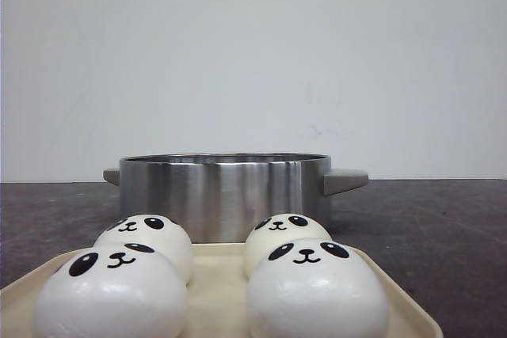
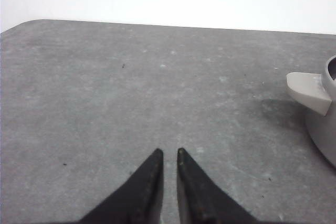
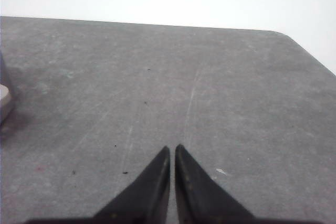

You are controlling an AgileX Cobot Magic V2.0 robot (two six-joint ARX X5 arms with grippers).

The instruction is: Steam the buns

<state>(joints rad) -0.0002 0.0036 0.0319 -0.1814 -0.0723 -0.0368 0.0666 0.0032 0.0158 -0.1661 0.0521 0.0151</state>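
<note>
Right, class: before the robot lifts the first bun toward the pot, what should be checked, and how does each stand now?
1. Four buns on the tray: ok.
2. Pot open, no lid: ok.
3. Pot inside free: cannot tell.
4. Left claw holds nothing: ok.
5. Right claw holds nothing: ok.
6. Claws open for a bun: not ok, both nearly shut.

Four glossy white buns [image 1: 207, 286] with black panda faces sit upright in two rows on a cream tray [image 1: 215, 290].
</note>
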